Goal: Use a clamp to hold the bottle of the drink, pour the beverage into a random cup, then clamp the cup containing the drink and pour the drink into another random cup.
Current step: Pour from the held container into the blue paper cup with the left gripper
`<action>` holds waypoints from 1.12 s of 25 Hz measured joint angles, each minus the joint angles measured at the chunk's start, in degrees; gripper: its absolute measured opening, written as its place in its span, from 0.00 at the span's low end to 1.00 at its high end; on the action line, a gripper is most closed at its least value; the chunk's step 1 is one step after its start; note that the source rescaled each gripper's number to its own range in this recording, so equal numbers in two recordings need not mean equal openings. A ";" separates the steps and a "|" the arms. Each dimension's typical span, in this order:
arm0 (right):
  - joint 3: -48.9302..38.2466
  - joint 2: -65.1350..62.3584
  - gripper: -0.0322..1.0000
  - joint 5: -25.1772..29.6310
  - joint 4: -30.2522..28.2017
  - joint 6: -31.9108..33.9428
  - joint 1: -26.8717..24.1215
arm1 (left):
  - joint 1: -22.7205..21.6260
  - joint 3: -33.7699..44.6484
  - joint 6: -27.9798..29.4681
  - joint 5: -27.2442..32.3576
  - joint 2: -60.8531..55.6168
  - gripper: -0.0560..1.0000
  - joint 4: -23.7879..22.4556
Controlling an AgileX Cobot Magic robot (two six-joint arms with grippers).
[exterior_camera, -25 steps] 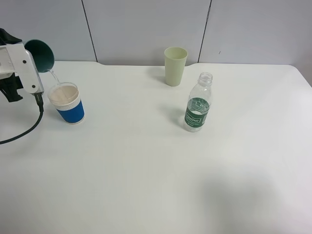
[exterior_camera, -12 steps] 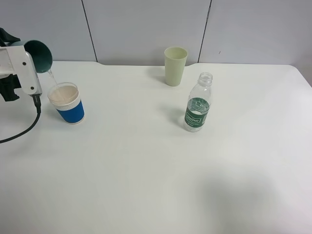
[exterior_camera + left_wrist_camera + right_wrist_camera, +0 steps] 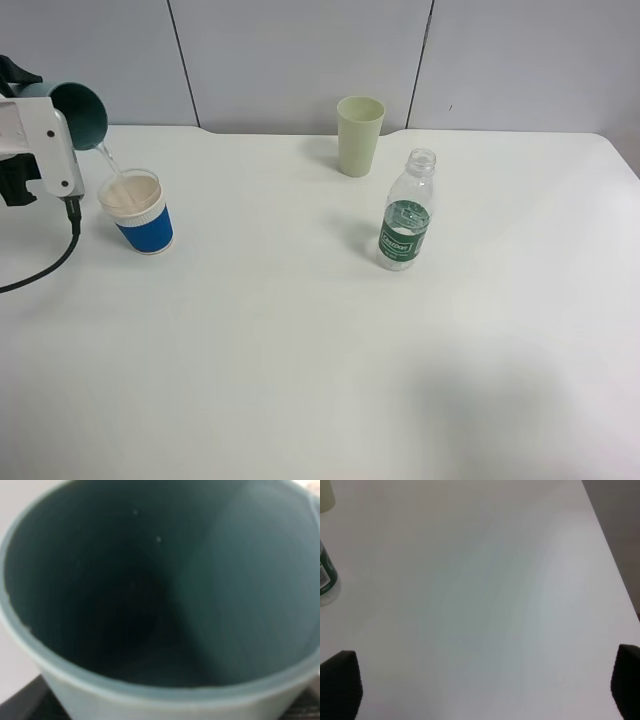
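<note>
At the far left of the exterior view my left gripper (image 3: 55, 125) is shut on the teal cup (image 3: 82, 108). The cup is tipped on its side above the table, its mouth facing the camera. A thin stream of the clear beverage (image 3: 110, 160) falls from its rim into the short blue-banded cup (image 3: 140, 215) standing just below. The teal cup's dark inside (image 3: 150, 605) fills the left wrist view and hides the fingers. The bottle (image 3: 405, 215) stands uncapped right of centre. My right gripper (image 3: 480, 690) is open over bare table, its dark fingertips (image 3: 340, 682) far apart, and it is outside the exterior view.
A taller pale yellow-green cup (image 3: 360, 135) stands upright at the back, behind the bottle. A black cable (image 3: 55, 265) from the left arm loops over the white table (image 3: 300, 350). The bottle's label edge (image 3: 326, 577) shows in the right wrist view.
The tipped teal cup has barely moved, still pouring into the blue-banded cup. Bottle and pale cup have not moved.
</note>
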State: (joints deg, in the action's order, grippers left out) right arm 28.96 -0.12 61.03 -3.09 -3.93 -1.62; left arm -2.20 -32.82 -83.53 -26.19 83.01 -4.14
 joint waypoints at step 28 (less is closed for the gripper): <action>0.00 0.00 1.00 0.00 0.00 0.00 0.00 | 0.00 0.00 -12.22 -0.50 0.00 0.06 0.00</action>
State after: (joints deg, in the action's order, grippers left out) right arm 28.96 -0.12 61.03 -3.09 -3.93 -1.62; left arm -2.20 -32.82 -95.75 -26.69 83.01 -4.14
